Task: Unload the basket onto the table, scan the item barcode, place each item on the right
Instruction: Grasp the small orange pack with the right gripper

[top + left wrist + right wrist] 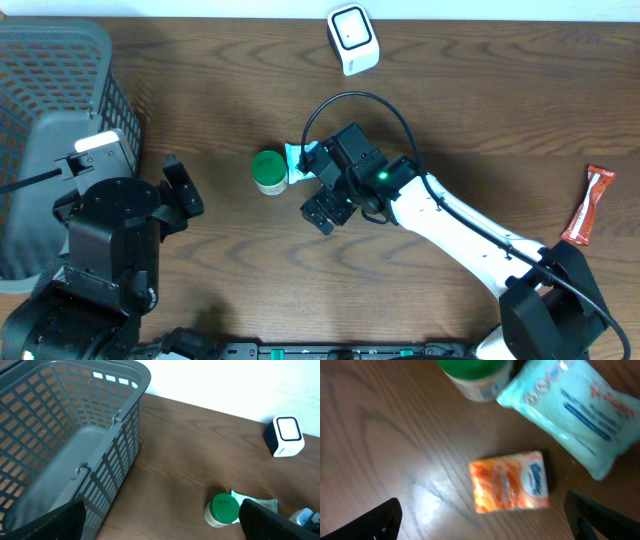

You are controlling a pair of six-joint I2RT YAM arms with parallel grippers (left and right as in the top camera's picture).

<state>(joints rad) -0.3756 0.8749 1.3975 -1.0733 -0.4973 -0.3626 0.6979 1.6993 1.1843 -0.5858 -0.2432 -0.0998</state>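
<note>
Right pincer (485, 514), released, hovers over the orange packet (509, 487) just beside the green-lidded jar (475, 374); left pincer (183, 192) likewise released.

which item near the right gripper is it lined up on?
The orange packet, centred in the open right gripper; the pale blue pack and green-lidded jar lie beyond it, off-centre.

Overhead looks straight down; left wrist views obliquely, right wrist closely, all sharing the green-lidded jar (268, 172).
</note>
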